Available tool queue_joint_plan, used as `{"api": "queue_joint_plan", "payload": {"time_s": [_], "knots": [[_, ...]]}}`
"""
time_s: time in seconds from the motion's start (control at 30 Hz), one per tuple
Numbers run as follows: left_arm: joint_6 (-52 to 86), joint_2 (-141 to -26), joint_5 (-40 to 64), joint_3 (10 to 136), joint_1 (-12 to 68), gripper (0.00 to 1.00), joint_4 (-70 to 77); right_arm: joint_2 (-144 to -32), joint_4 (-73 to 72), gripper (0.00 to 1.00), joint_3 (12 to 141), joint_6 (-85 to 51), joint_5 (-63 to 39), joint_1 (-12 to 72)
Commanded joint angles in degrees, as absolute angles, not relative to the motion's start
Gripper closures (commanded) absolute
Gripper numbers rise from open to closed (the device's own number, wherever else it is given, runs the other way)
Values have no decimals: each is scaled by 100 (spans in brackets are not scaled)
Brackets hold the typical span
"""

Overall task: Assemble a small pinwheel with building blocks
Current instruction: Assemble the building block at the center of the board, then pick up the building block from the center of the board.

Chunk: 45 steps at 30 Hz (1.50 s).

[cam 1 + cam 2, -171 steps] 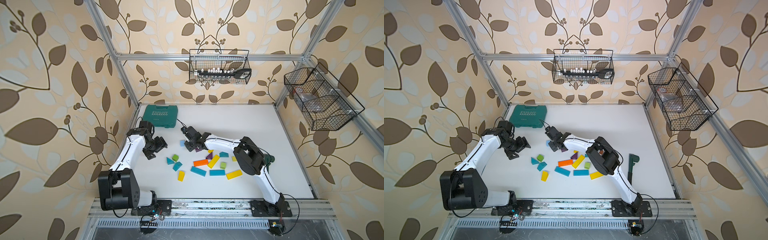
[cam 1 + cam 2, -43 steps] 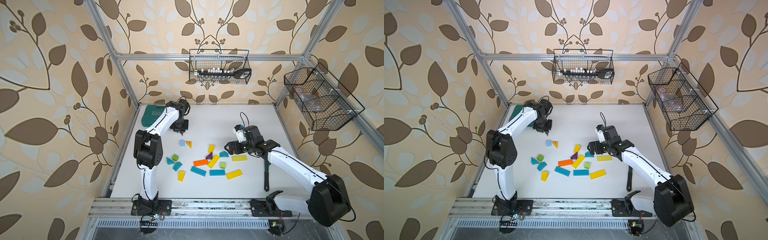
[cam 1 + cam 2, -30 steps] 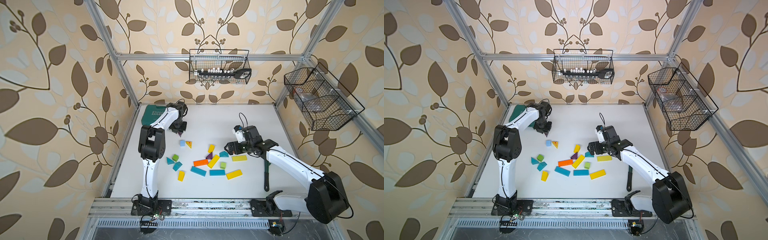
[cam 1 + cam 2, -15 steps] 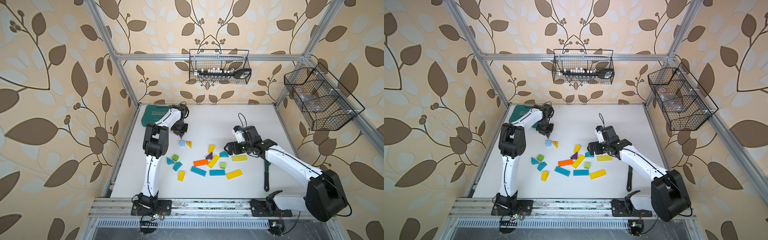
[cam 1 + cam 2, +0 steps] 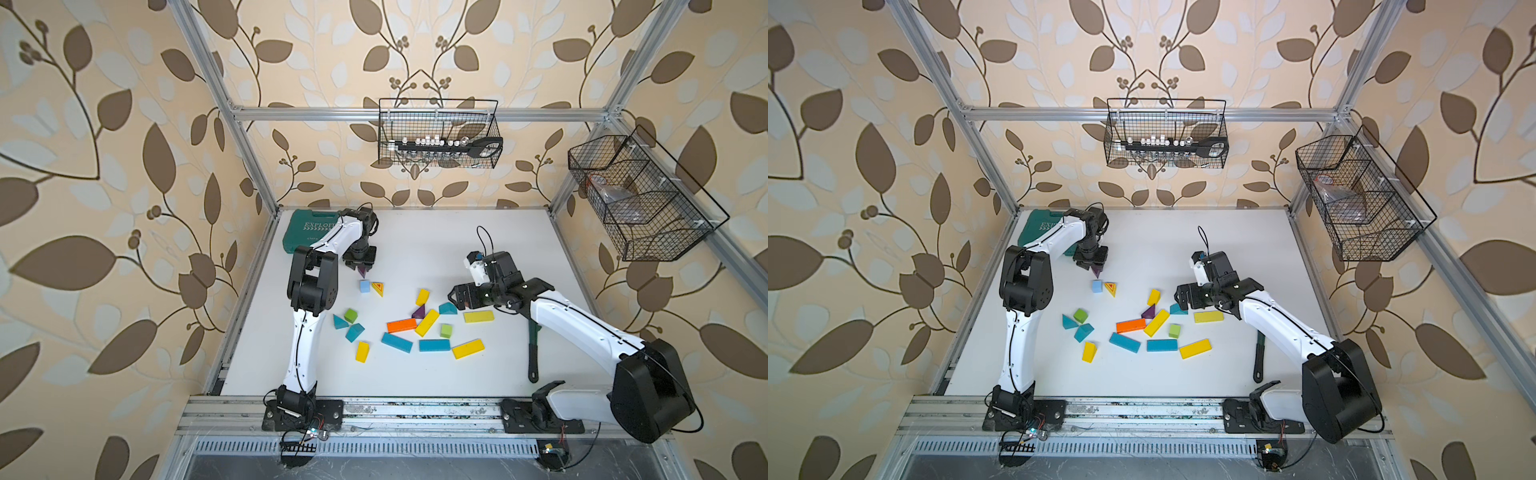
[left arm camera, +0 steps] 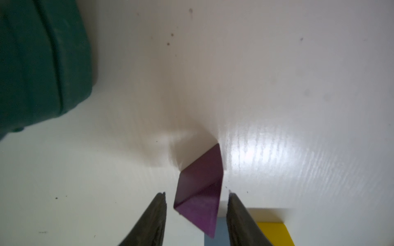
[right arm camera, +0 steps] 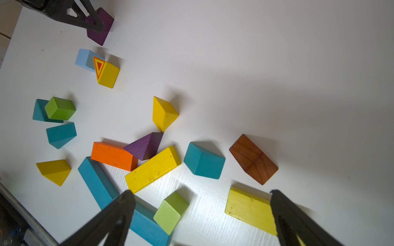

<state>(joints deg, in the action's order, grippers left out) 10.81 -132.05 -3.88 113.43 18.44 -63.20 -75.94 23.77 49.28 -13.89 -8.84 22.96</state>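
On the white table (image 5: 415, 249), in both top views, the left gripper (image 5: 360, 266) points down at a purple wedge (image 5: 363, 272). The case (image 5: 309, 230) lies just behind that arm. A blue cube (image 5: 364, 286) and a yellow wedge (image 5: 377, 288) sit side by side just in front. The right gripper (image 5: 1181, 300) hovers by a teal wedge (image 5: 1177, 309) at the edge of the loose blocks (image 5: 1158, 323). Its arm crosses over part of the wrench (image 5: 1258, 361).

In the left wrist view, the left gripper (image 6: 196, 194) has its jaws parted on either side of the purple wedge (image 6: 200, 181). There is a gap on each side, so they grip nothing. The case (image 6: 42, 64) fills one corner.

In the right wrist view, the right gripper (image 7: 201, 192) is spread wide and empty above a green cube (image 7: 171, 213) and a yellow bar (image 7: 248, 209). The teal wedge (image 7: 203, 160) and a brown block (image 7: 253, 159) lie just beyond. Farther off, a left finger (image 7: 93, 21) hides part of the purple wedge (image 7: 102, 32).
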Motion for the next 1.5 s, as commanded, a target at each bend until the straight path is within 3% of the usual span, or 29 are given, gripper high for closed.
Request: {"api": "queue_joint_plan", "payload": {"time_s": [0.0, 0.23, 0.5, 0.7, 0.9, 0.97, 1.17, 1.47], "knots": [[1195, -12827, -312, 11549, 1854, 45, -6604, -7603, 2364, 0, 5020, -1372, -942, 2263], [1866, -11846, -498, 11107, 1854, 36, -6930, -7425, 2405, 0, 4993, -1406, -953, 2256], [3884, -9784, -598, 8589, 1854, 36, -6750, -6769, 2315, 1, 4794, -1371, -1424, 2301], [5060, -7974, -854, 6629, 1805, 28, -6378, -6763, 1755, 8, 4807, -1088, -1145, 3831], [5489, -6804, -874, 5714, 1485, 1, -6268, -8336, 1560, 21, 5762, -816, -562, 5480], [5522, -6654, -1028, 5704, 1352, 1, -6465, -9006, 1643, 25, 6264, -765, -397, 5710], [5378, -6127, -1213, 5588, 884, 1, -6569, -10568, 1649, 24, 7536, -675, -553, 5788], [4907, -6047, -843, 5320, 266, 1, -6274, -12310, 2079, 27, 9314, -456, -461, 5830]]}}
